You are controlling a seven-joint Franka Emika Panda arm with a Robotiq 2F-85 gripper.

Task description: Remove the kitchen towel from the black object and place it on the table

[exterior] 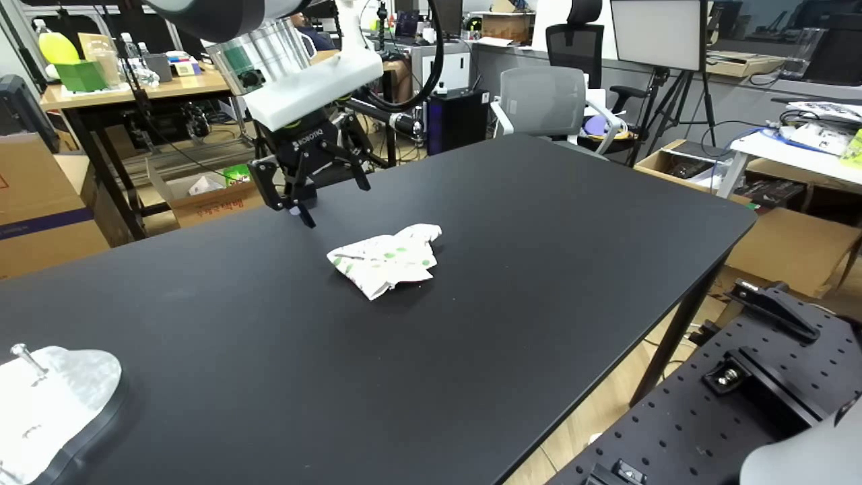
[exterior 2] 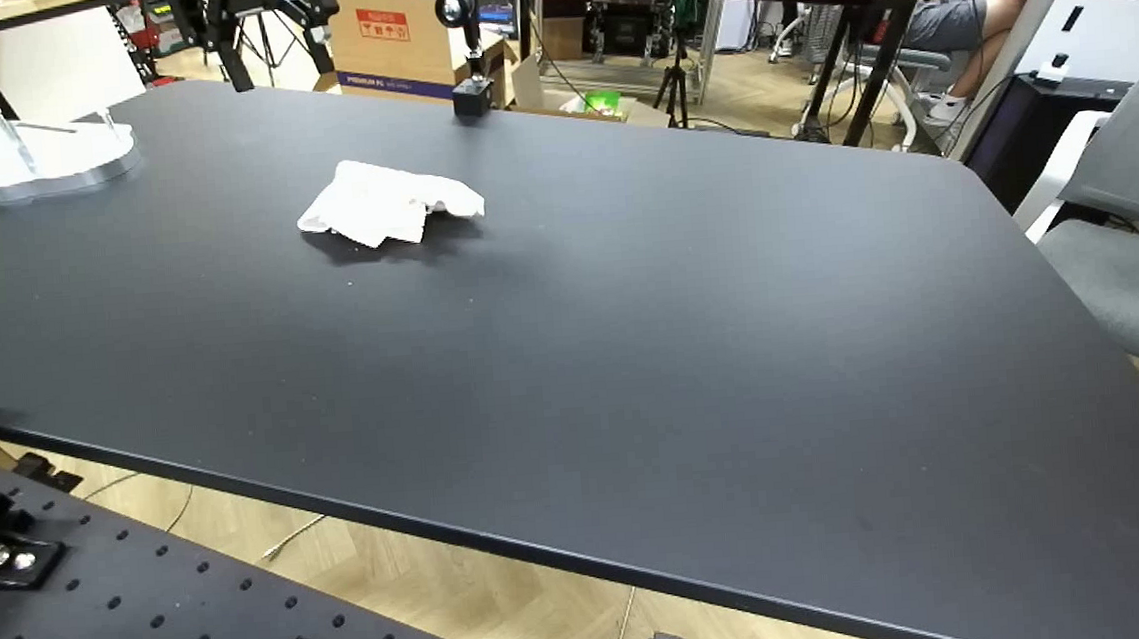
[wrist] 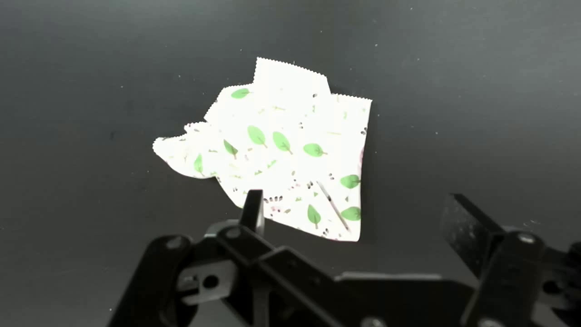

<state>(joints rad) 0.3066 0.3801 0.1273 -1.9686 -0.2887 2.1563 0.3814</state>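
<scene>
The kitchen towel, white with a green leaf print, lies crumpled on the black table. In an exterior view the towel looks plain white, with its edges slightly raised. My gripper is open and empty, above the table and behind the towel. In an exterior view the gripper shows at the top edge, apart from the towel. In the wrist view the towel lies ahead of and below the open fingers; the left finger overlaps its lower edge in the picture. No separate black object shows under the towel.
A white rounded plate with metal pegs stands at one end of the table; it shows in both exterior views. A small black camera stand is at the table's back edge. A grey chair is beside the table.
</scene>
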